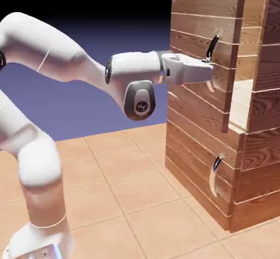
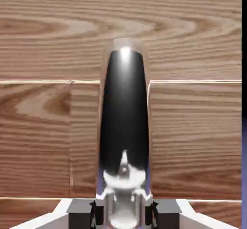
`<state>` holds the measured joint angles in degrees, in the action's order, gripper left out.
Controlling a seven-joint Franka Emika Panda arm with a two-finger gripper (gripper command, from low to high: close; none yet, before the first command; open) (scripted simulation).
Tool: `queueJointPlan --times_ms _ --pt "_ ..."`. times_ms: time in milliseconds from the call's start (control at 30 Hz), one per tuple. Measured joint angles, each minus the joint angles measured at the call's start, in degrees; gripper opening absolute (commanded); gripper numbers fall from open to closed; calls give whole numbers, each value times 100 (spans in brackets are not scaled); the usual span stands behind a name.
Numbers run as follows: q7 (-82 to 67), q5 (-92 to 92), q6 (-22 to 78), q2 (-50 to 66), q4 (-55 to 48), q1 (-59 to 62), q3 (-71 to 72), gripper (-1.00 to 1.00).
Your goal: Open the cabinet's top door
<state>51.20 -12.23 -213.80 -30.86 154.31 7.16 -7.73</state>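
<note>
The cabinet (image 1: 257,159) of reddish-brown planks stands at the exterior view's right. Its top door (image 1: 197,28) stands a little out from the body, and a pale interior shows behind the door's edge. The door's curved dark-and-silver handle (image 1: 213,45) juts from the planks. My gripper (image 1: 210,69) reaches level to the handle's middle and is shut on it. In the hand view the handle (image 2: 124,112) rises large and dark between my fingertips (image 2: 79,212), with the gripper (image 2: 124,214) shut around its silver part. Door planks (image 2: 193,141) fill the rest of that view.
Below the top door is a shorter plank door (image 1: 191,159) with a smaller curved handle (image 1: 215,171). The cabinet stands on a tiled floor (image 1: 136,198). My arm's base (image 1: 38,241) rises at the lower left.
</note>
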Motion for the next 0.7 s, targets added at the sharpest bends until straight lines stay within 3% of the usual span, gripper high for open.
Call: queueJointPlan --times_ms 267,700 --pt "1427 -1021 -121 -147 54 1660 1100 -100" --pt "3318 -1659 424 -2029 850 3495 2493 -100"
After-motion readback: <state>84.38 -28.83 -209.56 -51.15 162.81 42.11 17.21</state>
